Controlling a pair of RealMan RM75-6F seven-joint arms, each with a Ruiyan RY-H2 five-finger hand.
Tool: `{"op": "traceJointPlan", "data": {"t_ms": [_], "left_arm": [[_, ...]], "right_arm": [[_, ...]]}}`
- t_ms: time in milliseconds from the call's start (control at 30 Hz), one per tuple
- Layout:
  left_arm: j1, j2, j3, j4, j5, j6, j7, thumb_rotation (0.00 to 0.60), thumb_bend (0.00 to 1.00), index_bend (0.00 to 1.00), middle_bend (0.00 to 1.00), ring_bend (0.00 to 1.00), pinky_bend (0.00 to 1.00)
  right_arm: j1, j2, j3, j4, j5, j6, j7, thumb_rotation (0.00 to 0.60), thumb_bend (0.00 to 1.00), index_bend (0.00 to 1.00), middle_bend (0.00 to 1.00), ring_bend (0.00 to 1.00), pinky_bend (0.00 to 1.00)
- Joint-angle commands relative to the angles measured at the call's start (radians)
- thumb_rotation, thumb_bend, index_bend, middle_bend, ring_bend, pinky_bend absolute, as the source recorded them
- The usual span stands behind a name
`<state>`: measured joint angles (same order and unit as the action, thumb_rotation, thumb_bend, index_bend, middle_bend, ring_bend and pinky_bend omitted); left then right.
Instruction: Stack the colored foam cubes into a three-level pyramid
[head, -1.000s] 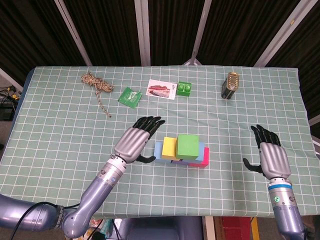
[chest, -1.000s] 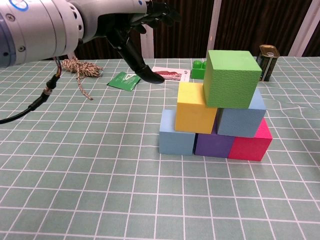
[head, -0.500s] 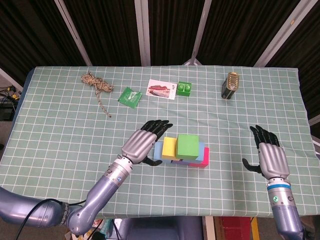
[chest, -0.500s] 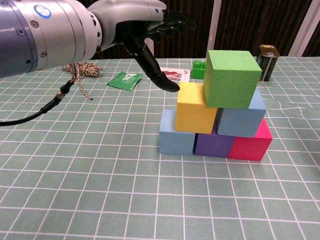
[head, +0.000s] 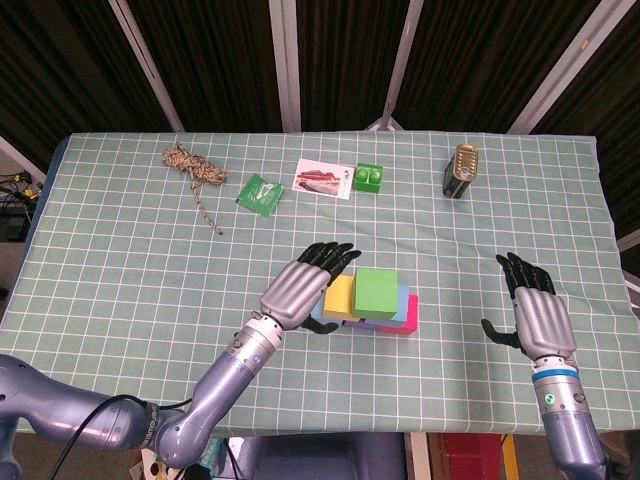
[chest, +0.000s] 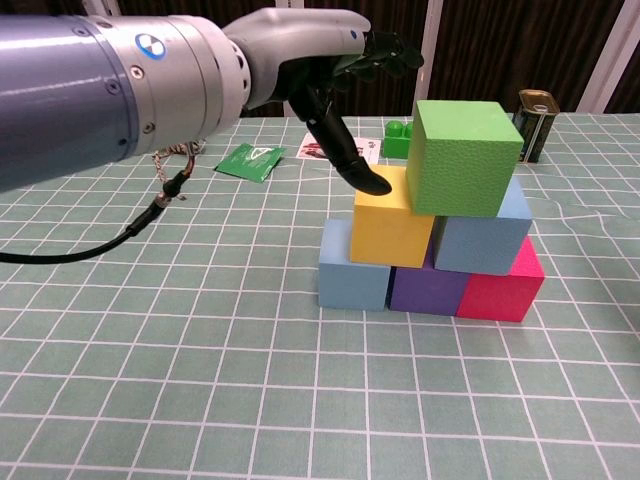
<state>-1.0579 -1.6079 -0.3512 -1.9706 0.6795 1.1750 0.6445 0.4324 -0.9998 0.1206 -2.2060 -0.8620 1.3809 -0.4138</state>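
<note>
Left hand (chest: 330, 45): fingers spread and extended, holding nothing. It hangs over the left side of the stack; in the chest view the thumb tip (chest: 370, 182) lies at the top of the yellow cube, and contact cannot be confirmed.

Right hand (head: 540, 315): fingers apart, palm empty, well to the right of the stack and above the table (head: 120, 270). Seen in the head view only.

Stack, near the table's middle:
- Bottom row: blue cube (chest: 353, 267) on the left, purple cube (chest: 423, 288) in the middle, pink cube (chest: 500, 282) on the right, all touching.
- Middle row: yellow cube (chest: 392, 218) on the left, light-blue cube (chest: 482, 238) on the right, side by side.
- Top: green cube (chest: 462, 158), sitting level and shifted toward the right, resting on both middle cubes.

Far side of the table, left to right:
- Rope (head: 190, 165), coiled, with one loose end trailing.
- Green packet (head: 259, 193), flat.
- Card (head: 322, 180), printed, flat, just beside the brick.
- Brick (head: 368, 177), green, studded.
- Tin (head: 460, 170), upright, well apart from the rest.
</note>
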Motion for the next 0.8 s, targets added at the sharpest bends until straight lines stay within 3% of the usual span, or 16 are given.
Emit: {"op": "traceJointPlan", "data": {"t_ms": [33,800], "left_arm": [[-0.013,-0.021,-0.003,0.023,0.001,0.005,-0.003,0.600,0.22,0.00,0.02,0.00,0.00],[-0.063,-0.127,-0.019,0.154,0.022,-0.009,-0.056,0.600,0.27,0.00,0.02,0.00,0.00]], "right_arm": [[-0.001,-0.001,0.000,0.001,-0.001,-0.004,-0.002,0.600,0.31,0.00,0.00,0.00,0.00],[-0.010,-0.013,-0.001,0.003,-0.013,-0.032,-0.008,0.600,0.31,0.00,0.00,0.00,0.00]]}}
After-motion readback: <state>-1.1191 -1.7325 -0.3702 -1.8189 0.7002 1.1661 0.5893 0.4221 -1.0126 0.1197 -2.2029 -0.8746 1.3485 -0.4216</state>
